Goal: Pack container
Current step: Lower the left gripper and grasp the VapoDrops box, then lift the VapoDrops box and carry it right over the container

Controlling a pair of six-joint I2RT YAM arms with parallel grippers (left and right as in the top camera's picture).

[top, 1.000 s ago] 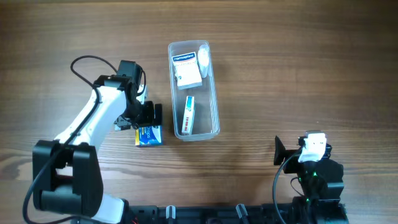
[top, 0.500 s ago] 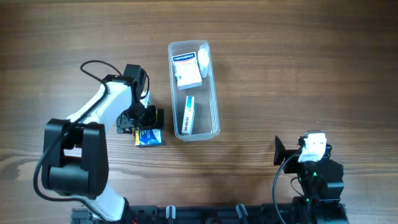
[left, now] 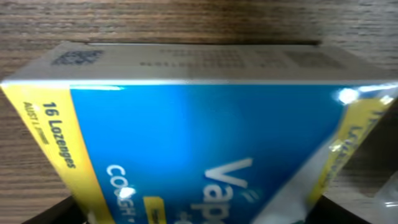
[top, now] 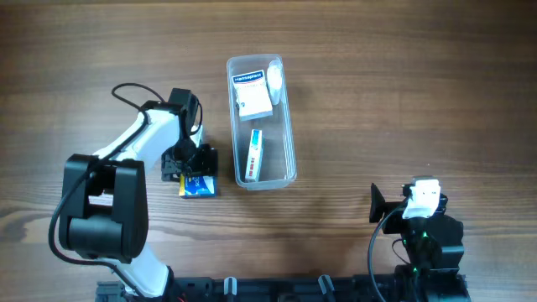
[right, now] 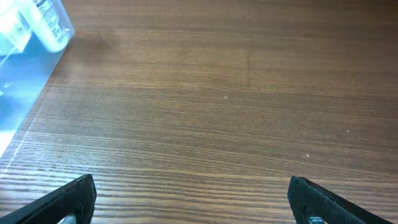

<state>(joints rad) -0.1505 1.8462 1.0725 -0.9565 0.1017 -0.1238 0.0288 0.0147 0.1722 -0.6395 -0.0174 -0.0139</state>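
The container (top: 288, 126), a long clear plastic tub, lies in the middle of the table and shows at the top left of the right wrist view (right: 15, 68). It holds a white box with a blue label (top: 252, 94), a small white item (top: 274, 80) and a narrow green-and-white box (top: 255, 155). A blue and yellow lozenge box (top: 200, 187) lies on the table left of the tub and fills the left wrist view (left: 199, 130). My left gripper (top: 191, 164) is down over it, jaws wide on either side (left: 199, 214). My right gripper (top: 376, 204) is open and empty (right: 193, 199).
The wooden table (top: 403, 101) stretches around the tub. The left arm's black cable (top: 126, 88) loops above the arm. The right arm's base (top: 426, 239) sits at the front right edge.
My left arm has swung in and lowered the gripper onto the lozenge box, which shifted slightly left and toward the front. The right arm has not moved.
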